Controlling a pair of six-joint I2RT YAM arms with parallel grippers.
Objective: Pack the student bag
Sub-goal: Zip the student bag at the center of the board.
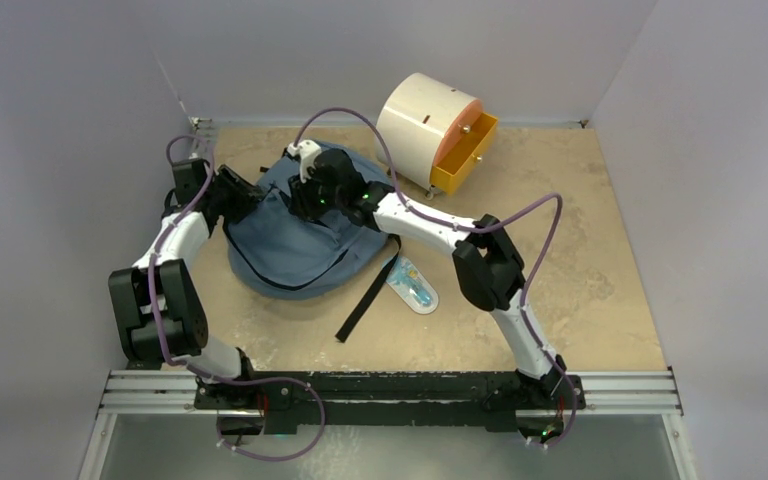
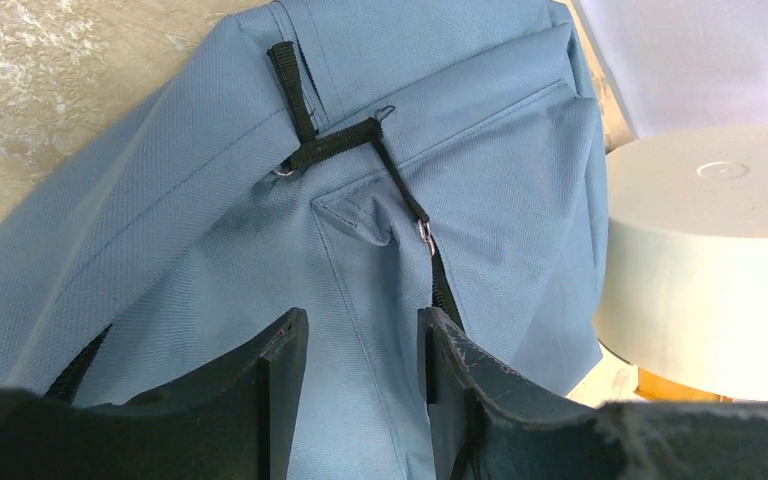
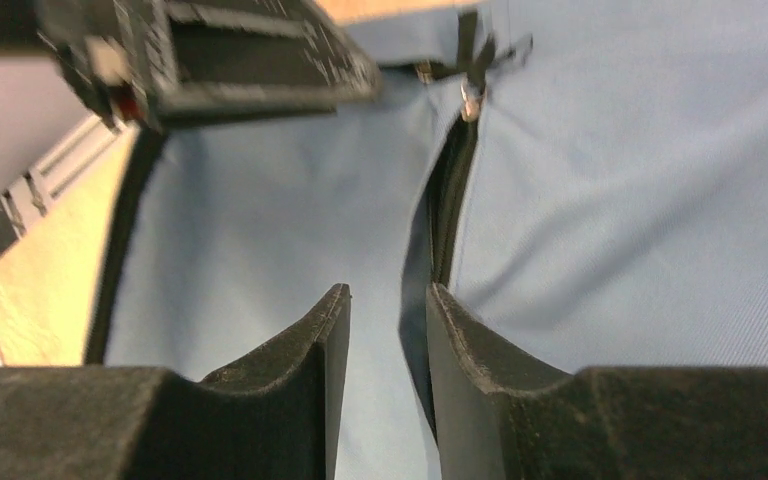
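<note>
1. Backpack first: the student bag (image 1: 290, 245) lies slumped on the tan table (image 1: 590, 260), left of centre, between the two arms.
2. One black strap (image 1: 368, 300) trails off the bag toward the near edge, beside a small clear packet (image 1: 412, 287) (contents too small to make out).
3. The left gripper (image 2: 360, 320) is at the bag's left edge. Its jaws stand partly apart with blue cloth filling the gap, but I cannot tell whether that cloth is pinched or merely lies behind them.
4. The right gripper (image 3: 388, 292) hovers over the top of the bag. Its jaws are a little apart, with nothing held between them.
5. Just beyond the right fingers, a zipper (image 3: 450, 190) is parted into a dark slit, its metal pull (image 3: 470, 100) at the far end.
6. A cream cylindrical cabinet (image 1: 422, 125) sits near the back wall, just beside the bag, with its orange drawer (image 1: 465, 155) pulled out.
</note>
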